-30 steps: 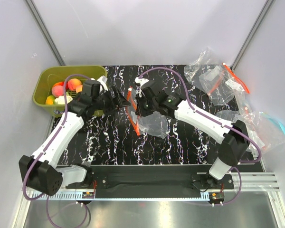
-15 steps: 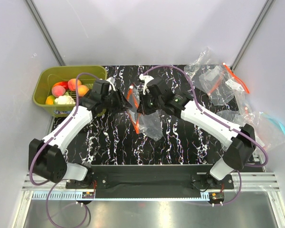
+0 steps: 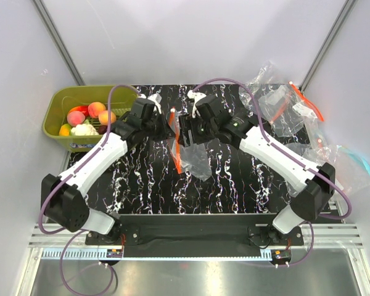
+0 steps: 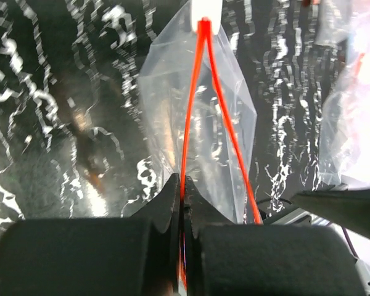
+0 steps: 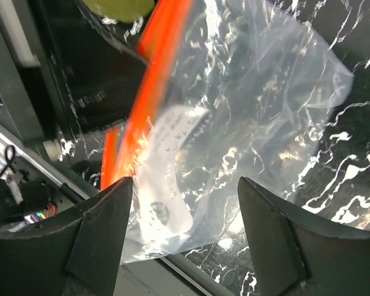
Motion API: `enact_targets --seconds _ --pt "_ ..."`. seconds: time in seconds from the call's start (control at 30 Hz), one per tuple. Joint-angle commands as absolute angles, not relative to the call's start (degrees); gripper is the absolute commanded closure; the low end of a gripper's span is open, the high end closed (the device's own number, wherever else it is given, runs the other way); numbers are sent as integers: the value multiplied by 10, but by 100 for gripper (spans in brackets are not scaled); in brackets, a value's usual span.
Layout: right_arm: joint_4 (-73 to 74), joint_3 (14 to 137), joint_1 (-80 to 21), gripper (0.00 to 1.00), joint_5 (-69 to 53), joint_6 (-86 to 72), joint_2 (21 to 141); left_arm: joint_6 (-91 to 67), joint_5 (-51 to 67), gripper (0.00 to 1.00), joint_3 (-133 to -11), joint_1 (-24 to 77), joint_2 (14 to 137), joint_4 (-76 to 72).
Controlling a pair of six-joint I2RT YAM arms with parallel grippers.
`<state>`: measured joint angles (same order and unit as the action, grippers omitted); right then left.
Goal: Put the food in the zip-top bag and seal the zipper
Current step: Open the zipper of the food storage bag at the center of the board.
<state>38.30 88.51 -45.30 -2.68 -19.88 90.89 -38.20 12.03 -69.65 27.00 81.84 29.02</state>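
The zip-top bag [image 3: 197, 159] hangs crumpled over the black marbled table, between the two grippers. Its red-orange zipper [image 3: 176, 148] runs down the bag's left edge. My left gripper [image 3: 164, 128] is shut on one strip of the zipper [image 4: 185, 179]; the two strips spread apart and meet at the white slider [image 4: 205, 13]. My right gripper [image 3: 184, 132] is open beside the bag's mouth, and its jaws [image 5: 184, 188] stand wide with clear bag film [image 5: 253, 92] between them, not pinched. The food [image 3: 97, 109], round orange-pink fruits, lies in the green bin. No food shows inside the bag.
The green bin [image 3: 92, 90] at the far left also holds a white cauliflower [image 3: 82, 130]. Spare clear bags [image 3: 277, 102] are piled at the far right, and one with a light-blue strip [image 3: 361, 161] lies past the table's right edge.
The left gripper closed on the zipper strip. The right gripper, shut on the bag before, let go and opened. Both arms shifted slightly toward the far side.
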Motion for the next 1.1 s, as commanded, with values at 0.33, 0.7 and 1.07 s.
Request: enact_targets --seconds 0.33,0.7,1.07 --pt "430 978 -451 44 -4 -178 907 -368 25 100 -780 328 804 337" --pt "449 1001 -453 49 29 -189 931 -387 -44 100 -815 366 825 372" --pt "428 985 -455 48 37 -195 899 -400 -67 100 -825 376 837 388"
